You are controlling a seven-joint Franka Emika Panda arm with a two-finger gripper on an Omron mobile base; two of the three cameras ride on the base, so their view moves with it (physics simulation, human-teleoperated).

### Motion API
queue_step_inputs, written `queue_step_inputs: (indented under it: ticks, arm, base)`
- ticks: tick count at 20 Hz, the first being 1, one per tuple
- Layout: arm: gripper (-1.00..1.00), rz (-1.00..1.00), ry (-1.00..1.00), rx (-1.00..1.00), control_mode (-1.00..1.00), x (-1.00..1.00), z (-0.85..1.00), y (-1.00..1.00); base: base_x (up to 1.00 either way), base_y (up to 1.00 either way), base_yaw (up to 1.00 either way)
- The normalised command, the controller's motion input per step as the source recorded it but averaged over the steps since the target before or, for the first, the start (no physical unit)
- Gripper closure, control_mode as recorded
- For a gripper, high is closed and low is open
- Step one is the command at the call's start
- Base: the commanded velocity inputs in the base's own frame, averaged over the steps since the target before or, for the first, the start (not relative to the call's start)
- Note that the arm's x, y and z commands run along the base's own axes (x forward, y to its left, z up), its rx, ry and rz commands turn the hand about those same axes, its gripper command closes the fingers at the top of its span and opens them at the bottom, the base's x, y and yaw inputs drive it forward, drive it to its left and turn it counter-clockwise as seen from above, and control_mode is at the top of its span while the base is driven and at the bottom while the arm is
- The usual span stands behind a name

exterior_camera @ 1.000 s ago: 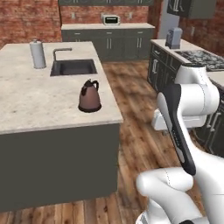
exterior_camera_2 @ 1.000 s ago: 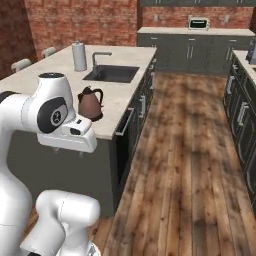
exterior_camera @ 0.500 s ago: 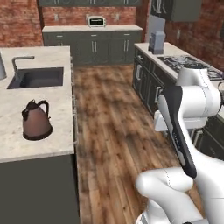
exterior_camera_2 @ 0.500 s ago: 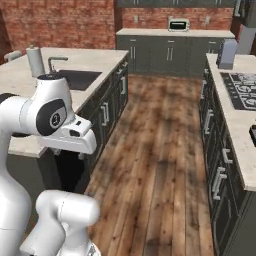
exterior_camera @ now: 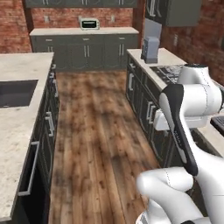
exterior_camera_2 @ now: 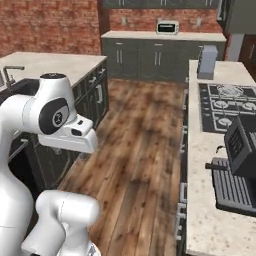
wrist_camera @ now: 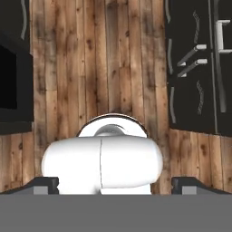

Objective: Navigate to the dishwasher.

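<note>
Step in hand: driving the base up the aisle to face the dishwasher (exterior_camera: 27, 175); by my reading, not yet squared to it.
Dishwasher: set in the side of the island (exterior_camera: 17, 127), low at the left, near the base; its long bar handle (exterior_camera: 30, 168) was seen edge-on, with the black panel below.
Sink (exterior_camera: 15, 92): in the island top, farther along than the dishwasher.
Gripper (wrist_camera: 115, 185): released, tips wide apart, grasping nothing, pointing down at the wood floor (exterior_camera: 96, 131).
Doing it well: turn left towards the island, stop short of the handle, and keep the arm tucked clear of the counter edge.
Risk: clipping the cabinets (exterior_camera: 144, 109) on the right while swinging round.
</note>
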Motion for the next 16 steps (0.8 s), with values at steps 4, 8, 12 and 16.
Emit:
queue_step_inputs:
  ticks: [4, 8, 12, 16]
  arm:
    - [-1.0, 0.0, 0.0, 0.0, 1.0, 0.0, 0.0, 0.0]
    - [-1.0, 0.0, 0.0, 0.0, 1.0, 0.0, 0.0, 0.0]
    - [-1.0, 0.0, 0.0, 0.0, 1.0, 0.0, 0.0, 0.0]
    - [-1.0, 0.0, 0.0, 0.0, 1.0, 0.0, 0.0, 0.0]
  base:
    - [1.0, -0.38, 0.21]
    - [1.0, -0.28, 0.23]
    - [1.0, -0.34, 0.23]
    - [1.0, -0.38, 0.23]
